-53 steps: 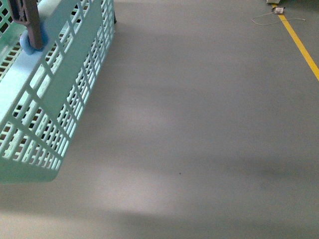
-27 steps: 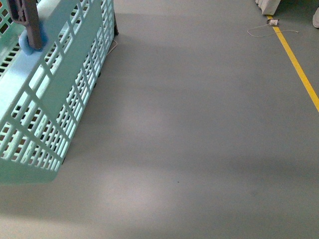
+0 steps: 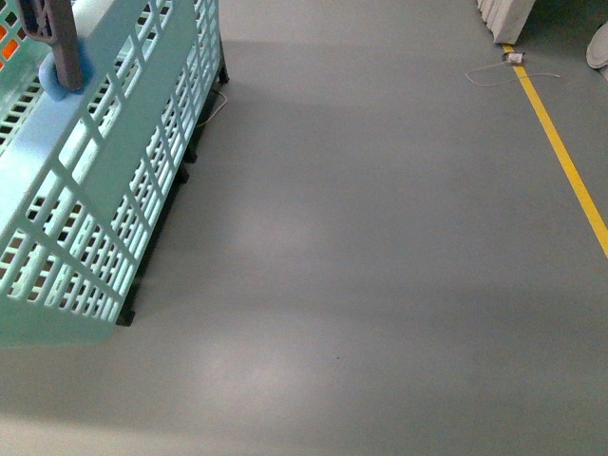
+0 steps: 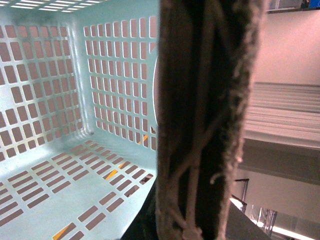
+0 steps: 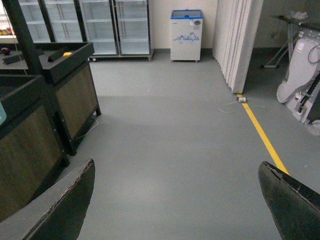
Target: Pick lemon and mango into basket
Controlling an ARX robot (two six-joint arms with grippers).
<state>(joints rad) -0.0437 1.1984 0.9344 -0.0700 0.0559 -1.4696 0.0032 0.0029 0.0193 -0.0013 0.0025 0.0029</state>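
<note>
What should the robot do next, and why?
Probably head toward the dark stand, where something yellow-orange lies on top. No fruit shows in the basket, the right gripper is open and empty, and only bare floor lies ahead.

Floor (image 3: 380, 237): smooth grey, faint light patches. Yellow line (image 3: 560, 152) runs along its right side. White cable (image 3: 513, 60) lies loose at the line's far end (small pale block on it, too small to identify). Dark wood-panelled stands (image 5: 75, 95) rest on it at left. Glass-door fridges (image 5: 100, 25) and a small white freezer (image 5: 186, 29) stand by the far wall.
</note>
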